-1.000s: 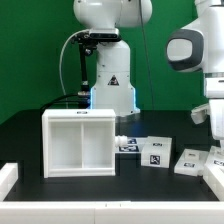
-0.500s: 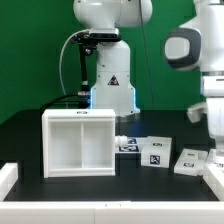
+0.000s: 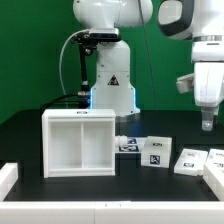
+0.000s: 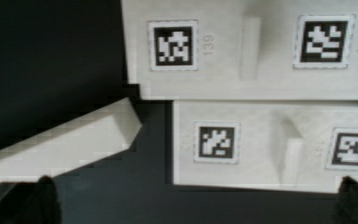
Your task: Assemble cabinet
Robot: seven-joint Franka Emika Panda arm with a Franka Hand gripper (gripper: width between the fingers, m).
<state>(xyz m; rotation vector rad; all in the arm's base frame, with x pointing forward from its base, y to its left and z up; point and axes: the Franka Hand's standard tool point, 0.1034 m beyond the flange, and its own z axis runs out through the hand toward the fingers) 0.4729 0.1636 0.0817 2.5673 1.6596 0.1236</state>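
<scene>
Lower left-centre of ext. view: cabinet (image 3: 80, 143) upright on black surface (image 3: 25, 130), open face toward cam, divider inside. Right of it, low in frame: small tagged panels (image 3: 155, 152) flat on surface, apart from the body. Upper right: claw (image 3: 206, 124) well above panels, released & empty; in wrist view fingertips (image 4: 19, 200) wide apart over two of them. Prob. next: fetch a panel. Centre over one only, square to its edges, come down slow, clamp across a narrow side w/o nudging neighbours close by.
</scene>
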